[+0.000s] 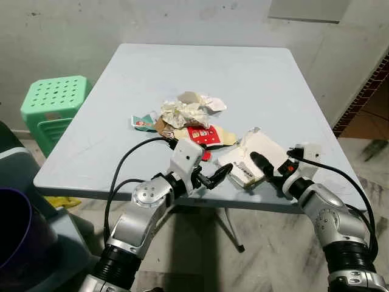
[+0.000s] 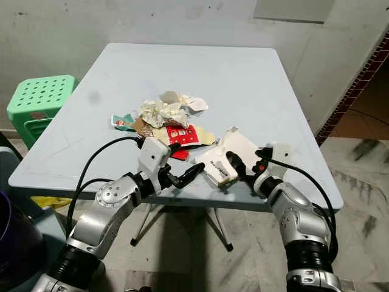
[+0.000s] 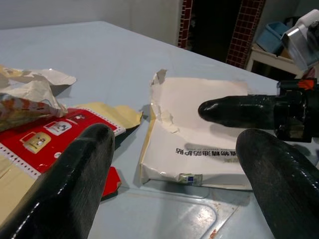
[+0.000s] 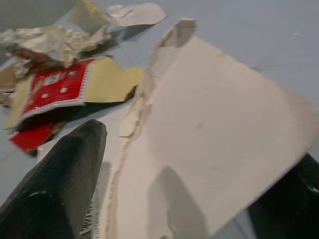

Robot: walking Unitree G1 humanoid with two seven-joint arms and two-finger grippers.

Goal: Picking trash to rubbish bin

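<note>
A heap of trash lies on the light blue table (image 1: 243, 79): crumpled paper (image 1: 185, 111), a red and yellow packet (image 1: 202, 135), a small teal wrapper (image 1: 143, 123). A torn white cardboard box (image 1: 250, 155) rests near the front edge. My right gripper (image 1: 268, 171) is open around the box's right corner, one finger lying on its top face and the cardboard (image 4: 214, 129) between both fingers. My left gripper (image 1: 216, 175) hovers at the front edge, open, pointing at the box (image 3: 199, 134) from the left with a small gap.
A green plastic stool (image 1: 53, 102) stands left of the table. A dark purple container (image 1: 13, 237) sits at the lower left beside my left arm. A wall runs close behind the table, and tiled floor shows under and to the right of it.
</note>
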